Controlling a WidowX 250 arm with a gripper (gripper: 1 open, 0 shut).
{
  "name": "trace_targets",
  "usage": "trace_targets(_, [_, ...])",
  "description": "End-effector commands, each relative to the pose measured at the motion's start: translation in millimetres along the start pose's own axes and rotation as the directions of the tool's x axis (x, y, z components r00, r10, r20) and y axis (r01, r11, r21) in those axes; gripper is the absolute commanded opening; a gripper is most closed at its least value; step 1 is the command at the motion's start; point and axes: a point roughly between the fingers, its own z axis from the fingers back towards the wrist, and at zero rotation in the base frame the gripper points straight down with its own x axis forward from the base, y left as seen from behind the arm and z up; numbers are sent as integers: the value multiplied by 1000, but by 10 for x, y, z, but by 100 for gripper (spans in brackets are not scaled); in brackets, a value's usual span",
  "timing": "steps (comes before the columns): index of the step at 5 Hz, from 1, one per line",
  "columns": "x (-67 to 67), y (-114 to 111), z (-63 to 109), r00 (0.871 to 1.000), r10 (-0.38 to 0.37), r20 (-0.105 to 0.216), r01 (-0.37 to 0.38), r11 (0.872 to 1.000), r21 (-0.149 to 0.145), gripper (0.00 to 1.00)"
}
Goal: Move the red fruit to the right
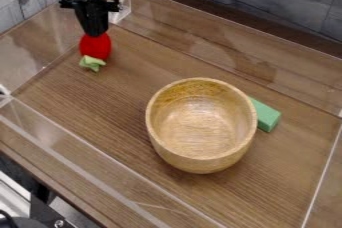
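The red fruit (94,47) sits at the table's far left, its light green cap (92,63) against the wood on the near side. My gripper (94,34) points down right over it. The black fingers (91,20) are drawn together into one narrow column, and their tips meet the top of the fruit. Whether they pinch the fruit or only touch it I cannot tell. The fruit rests on the table.
A big wooden bowl (201,124) stands right of centre, with a flat green block (267,117) against its right side. Clear plastic walls (54,132) ring the wooden table.
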Motion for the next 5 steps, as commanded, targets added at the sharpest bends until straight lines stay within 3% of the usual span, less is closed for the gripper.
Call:
trace_targets(1, [16, -261, 529, 991, 23, 130, -25, 1000, 13, 0])
trace_targets(2, [121, -615, 693, 986, -74, 146, 75, 997, 3, 0])
trace_targets(3, [236, -804, 693, 979, -147, 143, 148, 989, 4, 0])
trace_targets(4, [270, -598, 649, 980, -143, 140, 142, 990, 14, 100])
trace_targets(5, [300, -441, 609, 981, -140, 134, 138, 990, 20, 100])
